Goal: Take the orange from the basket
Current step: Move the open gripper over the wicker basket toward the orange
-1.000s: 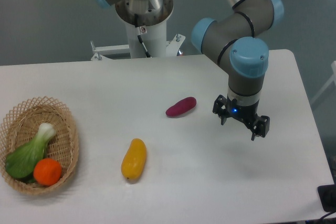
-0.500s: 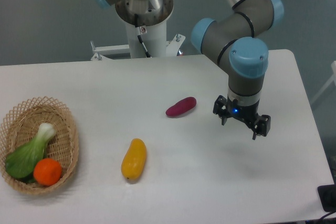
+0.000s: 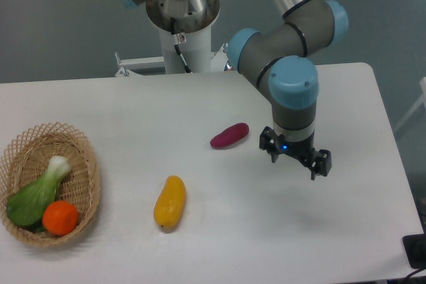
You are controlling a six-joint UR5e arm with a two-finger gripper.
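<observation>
Shifted leftward, the pincer hangs released and empty above the table, well apart from the orange in the basket.

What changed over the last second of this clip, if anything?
The hand shifted left across the table, toward the purple fruit, open and empty, gripping nothing. The orange and leafy green lie as before in the basket; the yellow fruit is also unmoved.
</observation>
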